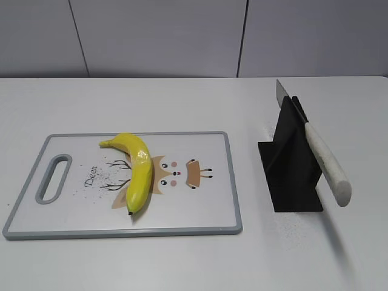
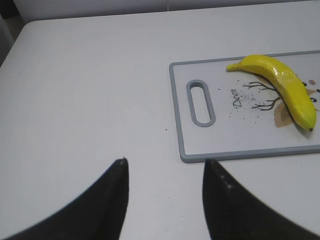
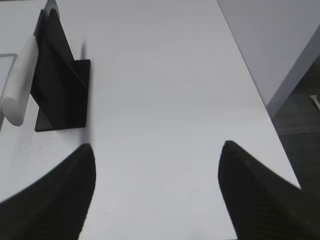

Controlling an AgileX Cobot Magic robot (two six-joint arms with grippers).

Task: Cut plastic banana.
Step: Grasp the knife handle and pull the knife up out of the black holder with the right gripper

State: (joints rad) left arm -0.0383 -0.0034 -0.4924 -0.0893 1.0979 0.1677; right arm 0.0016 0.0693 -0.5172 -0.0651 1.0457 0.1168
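Note:
The yellow plastic banana [image 1: 138, 170] lies whole on the white cutting board [image 1: 206, 209] with a grey rim, left of centre; it also shows in the left wrist view [image 2: 285, 87]. A white-handled knife [image 1: 324, 160] rests slanted in a black stand [image 1: 291, 182] to the right of the board; its handle shows in the right wrist view [image 3: 20, 82]. My left gripper [image 2: 165, 162] is open and empty over bare table, left of the board's handle end. My right gripper [image 3: 157, 147] is open and empty, to the right of the stand [image 3: 60, 92]. Neither gripper shows in the exterior view.
The board [image 2: 200, 145] has a grey handle slot [image 2: 200, 102] at its left end and a deer print in the middle. The white table's right edge [image 3: 265, 107] runs close to my right gripper. A grey wall stands behind the table.

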